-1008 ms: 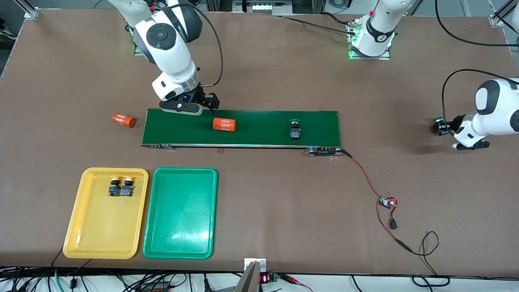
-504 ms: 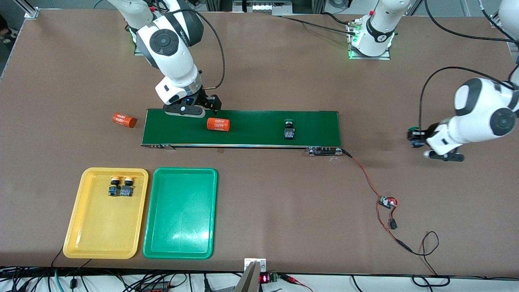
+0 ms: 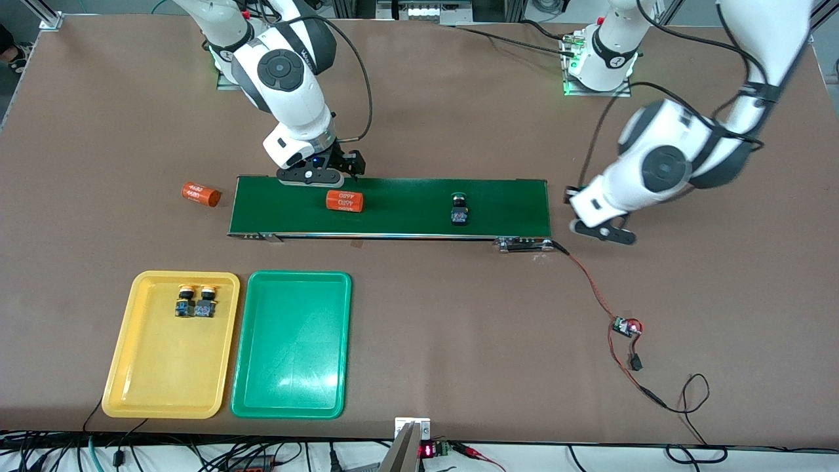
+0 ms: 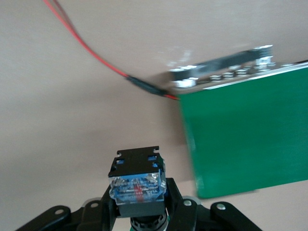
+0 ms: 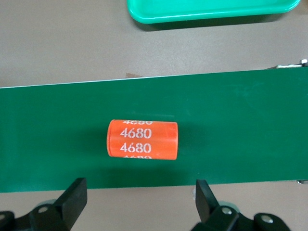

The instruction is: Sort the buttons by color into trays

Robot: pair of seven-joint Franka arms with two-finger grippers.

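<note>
A brown table (image 3: 419, 328) fills almost the whole front view; along the bottom edge of the frame runs a strip of dark cables, and metal framing shows in the top corners; a long dark-green conveyor belt (image 3: 393, 208) lies across the middle of the frame, its motor end toward the left arm's end of the table, where a red wire (image 3: 593, 288) trails down to a small circuit board (image 3: 626, 326) in the lower right of the frame.

The right gripper (image 3: 313, 174) hangs at the belt's upper edge, in the upper left-centre of the frame, its fingers (image 5: 74, 195) spread wide with nothing between them; just below it on the belt lies an orange cylinder (image 3: 345, 200) printed 4680; a second orange cylinder (image 3: 200, 194) lies on the bare table off the belt's end toward the right arm's end.

The left gripper (image 4: 139, 216) is over the table just off the belt's motor end, at the right of the frame, clamped on a button (image 4: 138, 182) whose dark blue body points out of the jaws; its cap colour cannot be told.

A green-capped button (image 3: 459, 211) lies on the belt, right of centre.

In the lower left of the frame the yellow tray (image 3: 164, 387) and the green tray (image 3: 288, 380) lie side by side; two yellow-capped buttons (image 3: 196, 301) rest together near the yellow tray's upper rim.
</note>
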